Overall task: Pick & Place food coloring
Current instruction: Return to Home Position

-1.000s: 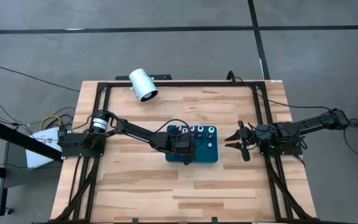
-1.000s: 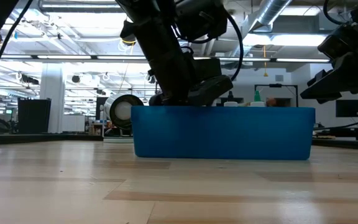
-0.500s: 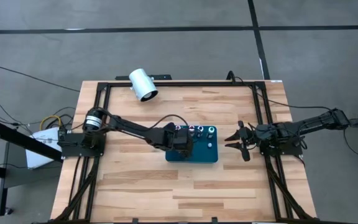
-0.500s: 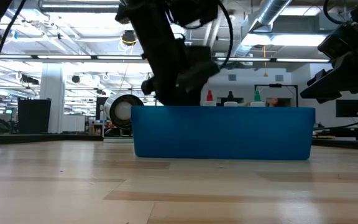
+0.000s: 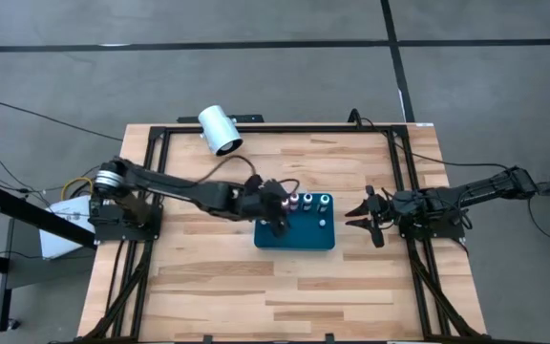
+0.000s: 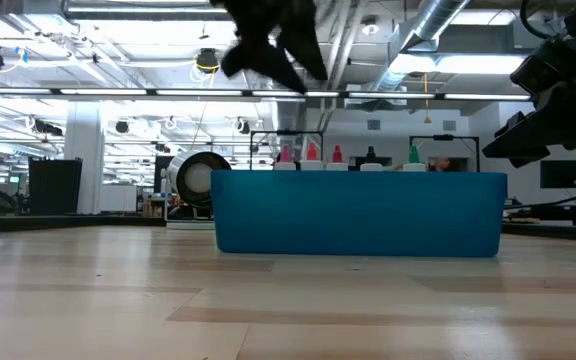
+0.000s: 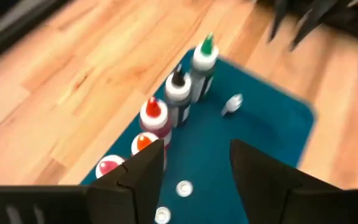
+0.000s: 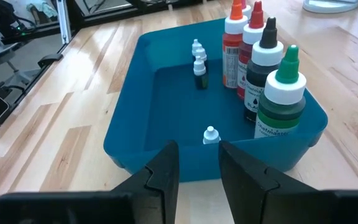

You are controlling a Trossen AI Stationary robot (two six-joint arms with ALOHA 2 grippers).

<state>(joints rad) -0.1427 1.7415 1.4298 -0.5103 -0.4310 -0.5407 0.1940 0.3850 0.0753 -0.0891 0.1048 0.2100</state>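
High view: the left tool (image 5: 277, 222) is seen hanging over the left end of the blue bin (image 5: 308, 237), fingers partly open, nothing gripped between them. The tiny food coloring bottles (image 8: 198, 64) are found standing on the bin's floor, beside a row of taller bottles (image 8: 263, 56) lined along one wall. The right tool (image 5: 359, 218) is parked just off the bin's right end, slightly parted and empty. A white cylinder (image 5: 220, 130) is spotted lying near the far edge of the counter (image 5: 208, 277).
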